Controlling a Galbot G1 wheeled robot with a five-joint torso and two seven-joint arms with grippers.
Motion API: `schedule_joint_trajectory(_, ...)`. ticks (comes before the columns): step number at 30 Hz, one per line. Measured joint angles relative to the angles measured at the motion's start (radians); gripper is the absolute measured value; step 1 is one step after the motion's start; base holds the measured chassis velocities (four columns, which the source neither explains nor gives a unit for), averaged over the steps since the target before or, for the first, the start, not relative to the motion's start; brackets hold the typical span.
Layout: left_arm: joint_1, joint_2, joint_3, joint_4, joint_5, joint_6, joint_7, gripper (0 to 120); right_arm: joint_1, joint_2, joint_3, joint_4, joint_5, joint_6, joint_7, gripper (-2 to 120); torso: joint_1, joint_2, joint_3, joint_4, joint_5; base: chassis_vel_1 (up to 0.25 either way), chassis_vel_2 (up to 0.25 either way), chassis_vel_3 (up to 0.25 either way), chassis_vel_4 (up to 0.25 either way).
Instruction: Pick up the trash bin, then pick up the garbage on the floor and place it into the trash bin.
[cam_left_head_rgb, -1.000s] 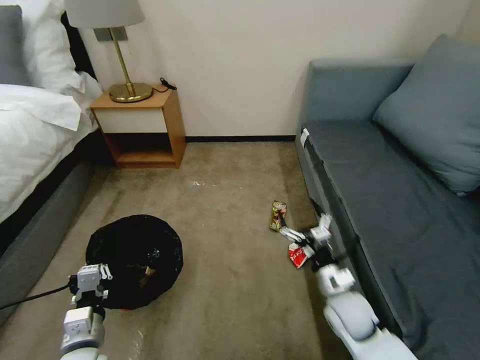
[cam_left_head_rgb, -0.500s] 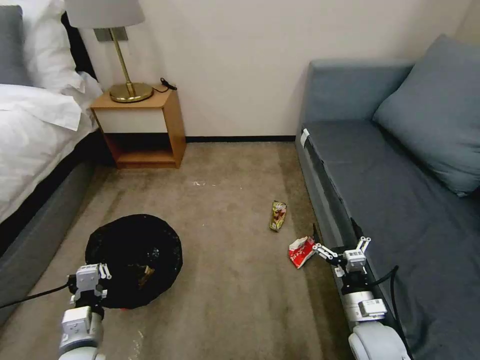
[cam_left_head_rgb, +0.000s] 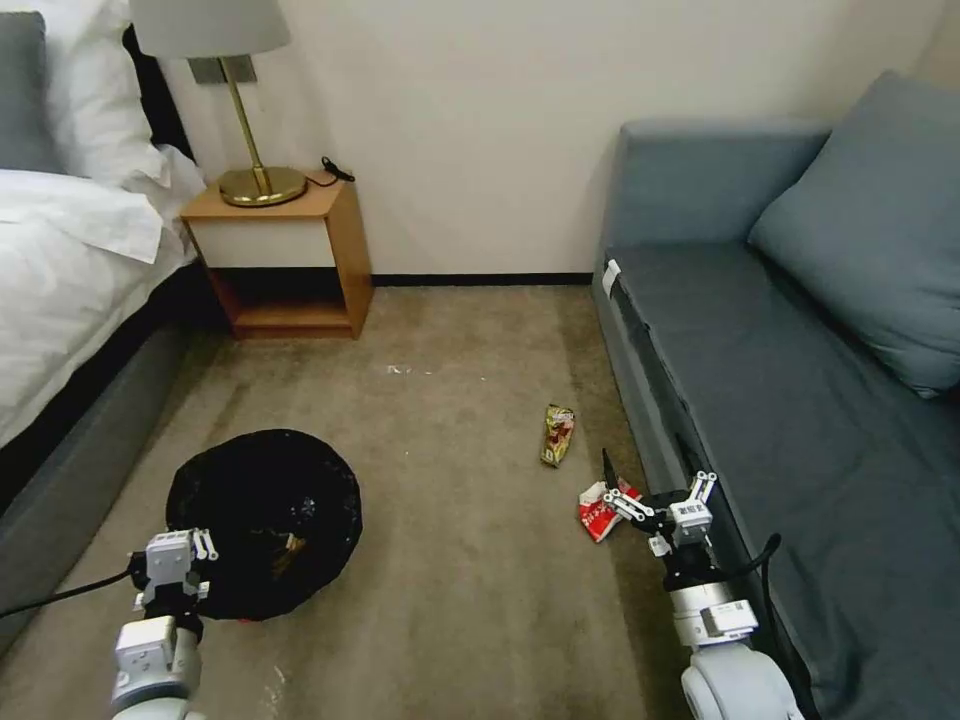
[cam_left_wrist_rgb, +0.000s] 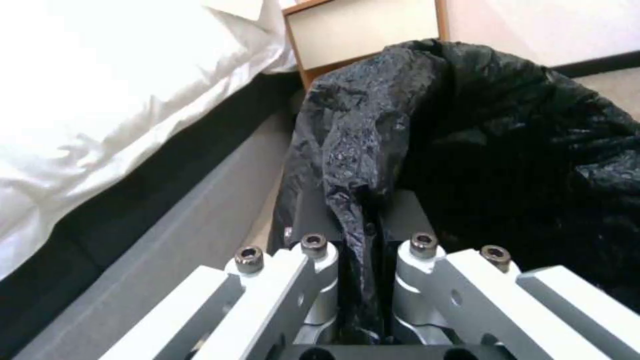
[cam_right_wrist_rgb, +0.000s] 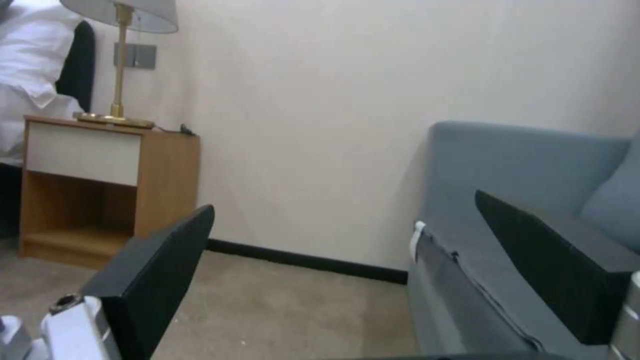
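While the left gripper (cam_left_head_rgb: 178, 560) pinches the left rim of the bin (cam_left_head_rgb: 265, 520), the right gripper (cam_left_head_rgb: 660, 497) hovers with its fingers spread wide, holding nothing. In the left wrist view, the left gripper (cam_left_wrist_rgb: 360, 250) has its two fingers (cam_left_wrist_rgb: 313, 220) pressed together on a fold of the bin's crinkly black bag (cam_left_wrist_rgb: 467, 150), which rises between them and spreads out beyond the fingertips. Some litter lies inside the bin, just past those fingers.

The right gripper sits low beside the front edge of the grey sofa (cam_left_head_rgb: 800, 400). A red-white wrapper (cam_left_head_rgb: 598, 508) lies on the carpet (cam_left_head_rgb: 460, 560) right by its left fingertip (cam_left_head_rgb: 612, 497); whether they touch cannot be told. A yellow-green wrapper (cam_left_head_rgb: 557, 434) lies on the carpet a little farther ahead of the fingers, apart from the red-white one. In the right wrist view the two dark pads (cam_right_wrist_rgb: 160, 270) stand well apart, with the wall, a wooden nightstand (cam_right_wrist_rgb: 100, 185) and the sofa (cam_right_wrist_rgb: 520, 170) seen between and beyond them.

A bed (cam_left_head_rgb: 70, 280) with white sheets lies to the left of the bin, and a brass lamp (cam_left_head_rgb: 250, 120) stands on the nightstand (cam_left_head_rgb: 285, 260) far ahead.
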Motion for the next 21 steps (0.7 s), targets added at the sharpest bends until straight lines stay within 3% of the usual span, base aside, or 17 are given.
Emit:
schedule_joint_trajectory(14, -0.004, -0.006, 0.003, 0.0, 0.003, -0.003, -0.001, 7, 0.015, -0.01, -0.009, -0.006, 0.005, -0.002, 0.0, 100, 0.0, 0.0, 0.0, -0.0002, -0.0001, -0.197, 0.2, 0.199, -0.203)
schedule_joint_trajectory(21, -0.006, -0.007, 0.004, 0.004, 0.004, -0.004, -0.001, 7, 0.036, -0.028, -0.052, -0.006, 0.026, -0.022, 0.011, 100, 0.0, 0.0, 0.0, -0.0003, -0.0001, -0.096, 0.092, 0.098, -0.097)
